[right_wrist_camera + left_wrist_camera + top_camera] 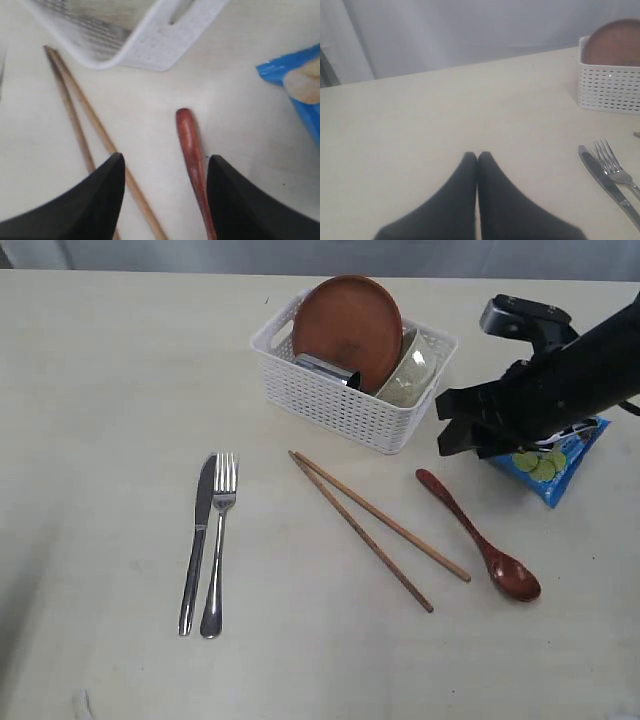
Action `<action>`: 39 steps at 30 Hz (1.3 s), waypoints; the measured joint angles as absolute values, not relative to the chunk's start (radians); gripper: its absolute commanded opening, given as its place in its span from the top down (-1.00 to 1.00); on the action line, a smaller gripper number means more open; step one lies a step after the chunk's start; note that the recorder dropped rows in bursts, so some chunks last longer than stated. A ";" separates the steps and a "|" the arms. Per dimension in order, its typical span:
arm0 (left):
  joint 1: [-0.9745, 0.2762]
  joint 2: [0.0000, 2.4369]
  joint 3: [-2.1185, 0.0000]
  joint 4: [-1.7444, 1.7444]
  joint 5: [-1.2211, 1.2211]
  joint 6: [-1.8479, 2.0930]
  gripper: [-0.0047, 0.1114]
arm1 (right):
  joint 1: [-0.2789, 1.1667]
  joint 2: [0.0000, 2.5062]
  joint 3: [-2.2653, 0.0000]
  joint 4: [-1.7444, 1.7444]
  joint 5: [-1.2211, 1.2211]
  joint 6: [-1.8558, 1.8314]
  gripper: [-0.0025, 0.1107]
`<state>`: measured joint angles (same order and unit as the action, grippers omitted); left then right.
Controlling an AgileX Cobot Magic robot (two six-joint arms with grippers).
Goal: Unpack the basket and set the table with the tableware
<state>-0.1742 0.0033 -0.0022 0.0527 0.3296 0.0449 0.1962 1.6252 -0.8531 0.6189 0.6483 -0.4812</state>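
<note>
Your right jaws stand apart, empty, at frame right near the handle of the spoon (470, 528). Your left jaws are together. The basket (340, 405), upper centre, holds plate (345, 325) and bowl (410, 375); knife (197, 540), fork (218, 540) and chopsticks (380, 516) lie on the table (100, 390).

The one stray I can see is a glossy blue plastic snack packet (558, 474), lying flat at the right of the exterior view, with its upper part covered from that camera. Pale green round slices are printed on its face (cucumber by the look of them, though I cannot be sure). From my right wrist, the packet (292, 75) shows a crimped blue corner and a pale yellowish round picture. At the back hangs a pale grey curtain with soft folds (470, 35).
</note>
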 measured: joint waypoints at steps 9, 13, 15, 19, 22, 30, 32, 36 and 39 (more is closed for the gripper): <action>-0.174 0.003 -0.002 0.053 0.330 0.045 0.92 | 0.476 1.577 -0.888 0.540 0.709 -0.465 0.19; -0.174 0.003 -0.002 0.053 0.330 0.045 0.92 | 0.607 1.623 -0.916 0.415 0.655 -0.341 -0.04; -0.174 0.003 -0.002 0.053 0.330 0.045 0.92 | 0.655 1.662 -0.946 0.341 0.654 -0.267 -0.03; -0.174 0.003 -0.002 0.053 0.330 0.045 0.92 | 0.723 1.757 -1.033 0.150 0.669 -0.117 -0.03; -0.174 0.003 -0.002 0.053 0.330 0.045 0.92 | 0.747 1.829 -1.095 0.055 0.716 -0.041 -0.03; -0.174 0.003 -0.002 0.053 0.330 0.045 0.92 | 0.749 1.991 -1.186 0.000 0.810 0.000 -0.03; -0.174 0.003 -0.002 0.053 0.330 0.045 0.92 | 0.750 2.001 -1.195 -0.010 0.815 0.006 -0.03; -0.174 0.003 -0.002 0.053 0.330 0.045 0.92 | 0.750 2.010 -1.202 -0.045 0.821 0.022 -0.01; -0.174 0.003 -0.002 0.053 0.330 0.045 0.92 | 0.753 2.012 -1.204 -0.068 0.825 0.028 0.26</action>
